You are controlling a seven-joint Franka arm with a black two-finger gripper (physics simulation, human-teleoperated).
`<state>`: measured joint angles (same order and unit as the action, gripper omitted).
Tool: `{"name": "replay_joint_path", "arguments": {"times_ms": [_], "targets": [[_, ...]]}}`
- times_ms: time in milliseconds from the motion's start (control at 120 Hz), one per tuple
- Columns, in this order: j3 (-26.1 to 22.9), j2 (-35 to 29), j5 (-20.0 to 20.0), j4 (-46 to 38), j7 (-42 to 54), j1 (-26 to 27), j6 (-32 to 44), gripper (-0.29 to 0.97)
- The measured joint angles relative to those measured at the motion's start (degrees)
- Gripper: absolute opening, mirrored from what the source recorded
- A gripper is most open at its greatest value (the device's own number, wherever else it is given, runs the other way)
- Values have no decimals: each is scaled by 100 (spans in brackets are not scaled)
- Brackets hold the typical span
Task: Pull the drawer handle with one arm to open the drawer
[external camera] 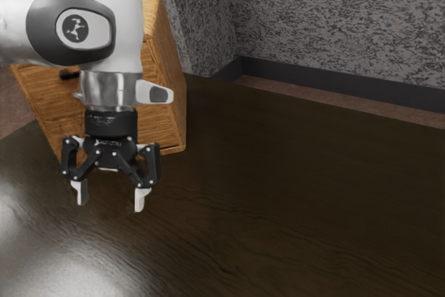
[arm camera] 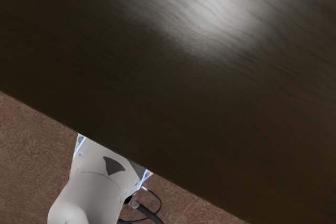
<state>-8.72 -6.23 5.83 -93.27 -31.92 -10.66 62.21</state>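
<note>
Gripper (external camera: 111, 199) hangs over the table (external camera: 292, 199), jaws wide apart, holding nothing. The cabinet (external camera: 165, 113) stands behind it, apart; a dark stub (external camera: 67, 73) is probably its handle. No grasp yet: reach, grip and pull remain.

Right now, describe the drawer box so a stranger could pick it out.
Start at the dark table. On its far side by the grey wall, behind the gripper, sits the box. It is the only light wooden thing there.
</note>
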Motion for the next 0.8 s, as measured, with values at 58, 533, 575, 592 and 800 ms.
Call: {"name": "replay_joint_path", "arguments": {"times_ms": [58,533,575,592,800], "targets": [[0,-17,44,-25,-534,16,599,68],[532,-123,-300,318,-3689,-2424,2218,68],[176,-125,-278,317,-3869,-2818,2250,68],[95,-124,-272,315,-3938,-2889,2261,68],[419,-294,-375,23,-4662,-2586,2942,68]]}}
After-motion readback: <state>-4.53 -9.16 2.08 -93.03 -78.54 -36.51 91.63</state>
